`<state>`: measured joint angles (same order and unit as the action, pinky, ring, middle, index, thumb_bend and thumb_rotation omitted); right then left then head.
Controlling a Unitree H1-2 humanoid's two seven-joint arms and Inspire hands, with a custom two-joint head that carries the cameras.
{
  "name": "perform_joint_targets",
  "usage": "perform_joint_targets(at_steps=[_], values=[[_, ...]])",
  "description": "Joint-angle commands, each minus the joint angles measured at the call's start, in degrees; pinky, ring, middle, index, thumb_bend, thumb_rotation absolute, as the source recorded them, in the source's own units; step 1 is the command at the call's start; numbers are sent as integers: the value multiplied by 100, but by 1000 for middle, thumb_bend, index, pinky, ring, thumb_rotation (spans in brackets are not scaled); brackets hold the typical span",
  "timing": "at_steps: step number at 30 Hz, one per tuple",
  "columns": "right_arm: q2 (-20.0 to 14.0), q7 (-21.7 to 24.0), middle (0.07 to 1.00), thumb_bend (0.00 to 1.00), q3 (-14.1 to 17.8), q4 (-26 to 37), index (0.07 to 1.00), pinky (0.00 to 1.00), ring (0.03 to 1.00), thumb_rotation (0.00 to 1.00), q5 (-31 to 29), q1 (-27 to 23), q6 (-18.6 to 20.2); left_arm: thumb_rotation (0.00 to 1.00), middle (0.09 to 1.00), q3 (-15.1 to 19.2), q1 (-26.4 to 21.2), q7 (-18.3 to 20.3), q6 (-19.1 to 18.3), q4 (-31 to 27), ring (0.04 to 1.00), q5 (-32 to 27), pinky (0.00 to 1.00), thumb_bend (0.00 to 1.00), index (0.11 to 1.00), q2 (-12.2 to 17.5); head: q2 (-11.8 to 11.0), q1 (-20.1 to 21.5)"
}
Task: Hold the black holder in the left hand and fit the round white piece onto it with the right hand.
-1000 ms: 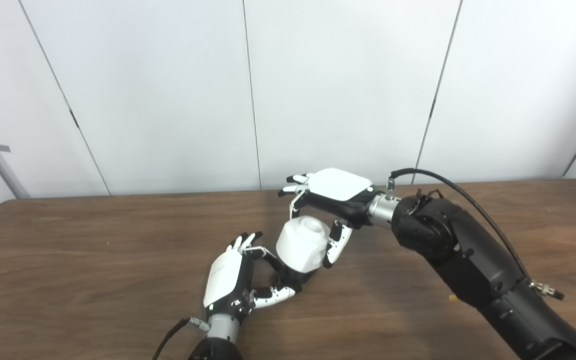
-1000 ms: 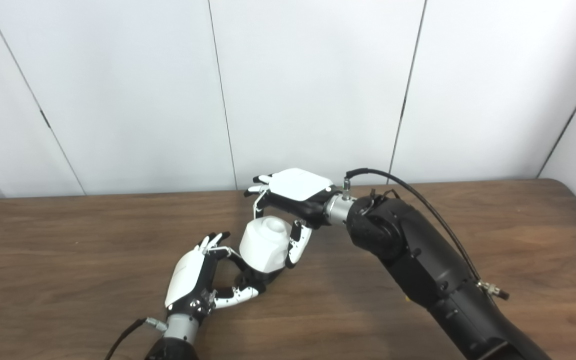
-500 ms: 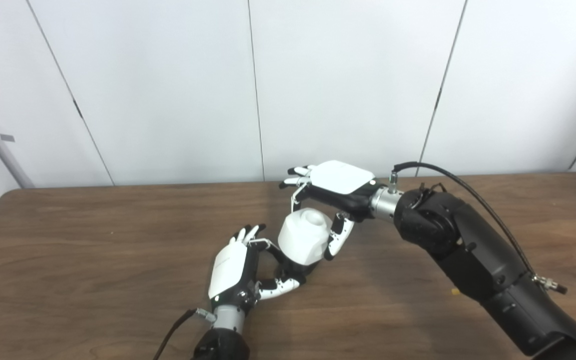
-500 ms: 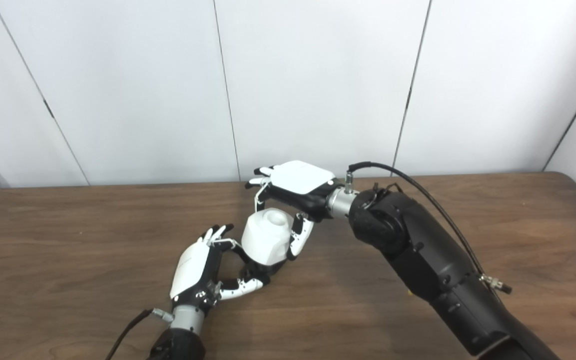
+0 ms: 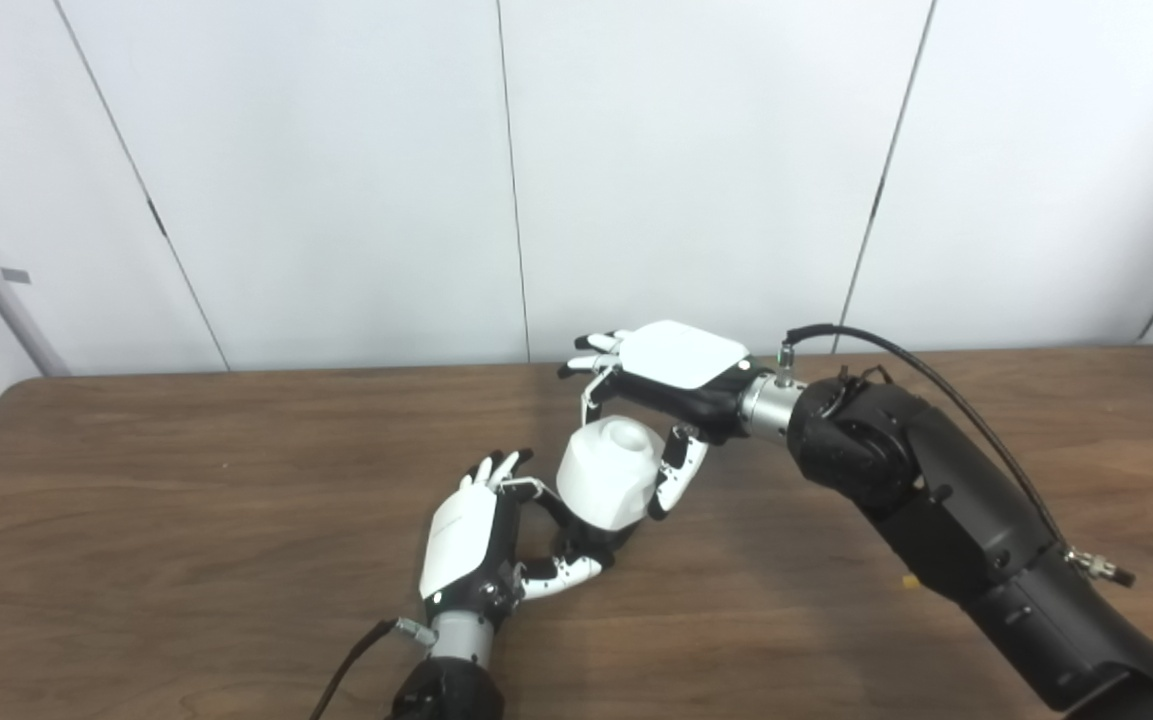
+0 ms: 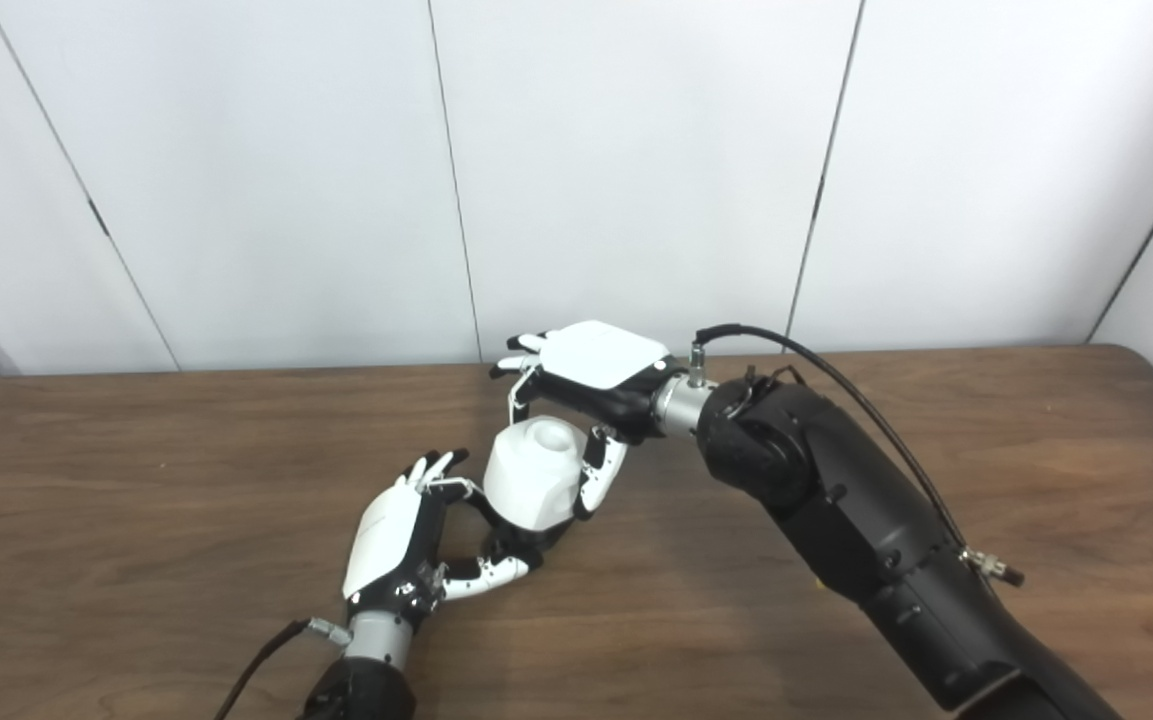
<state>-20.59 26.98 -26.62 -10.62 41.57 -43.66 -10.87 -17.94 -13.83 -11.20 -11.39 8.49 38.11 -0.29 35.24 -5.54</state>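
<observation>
The round white piece (image 5: 608,484) sits on top of the black holder (image 5: 588,535), of which only a dark part shows below it. My left hand (image 5: 471,545) grips the holder from the left, its fingers and thumb curled around the base. My right hand (image 5: 671,375) holds the white piece from the back right, with a finger bent down at its back left side and its thumb (image 5: 674,482) down beside its right side. The same pair shows in the right eye view, white piece (image 6: 534,484) above left hand (image 6: 396,550).
The brown wooden table (image 5: 186,500) runs wide on both sides of the hands. White wall panels (image 5: 336,180) stand behind its far edge. A black cable (image 5: 896,360) loops over my right forearm.
Over the last second the camera shifted slightly, moving the whole picture. The hands and the white piece keep nearly the same pose relative to each other.
</observation>
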Motion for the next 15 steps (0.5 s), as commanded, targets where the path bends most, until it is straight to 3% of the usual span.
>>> perform_joint_targets(at_steps=[1, 15], values=[[124, -1, 917, 523, -112, 29, 477, 996, 1000, 130, 4, -116, -115, 49, 933, -191, 42, 202, -27, 90, 1000, -100, 1000, 523, 481, -226, 2, -7], [177, 45, 921, 522, -167, 38, 478, 990, 1000, 133, 36, -102, -72, 50, 932, -204, 21, 173, -26, 107, 1000, -92, 1000, 522, 481, -239, -9, 17]])
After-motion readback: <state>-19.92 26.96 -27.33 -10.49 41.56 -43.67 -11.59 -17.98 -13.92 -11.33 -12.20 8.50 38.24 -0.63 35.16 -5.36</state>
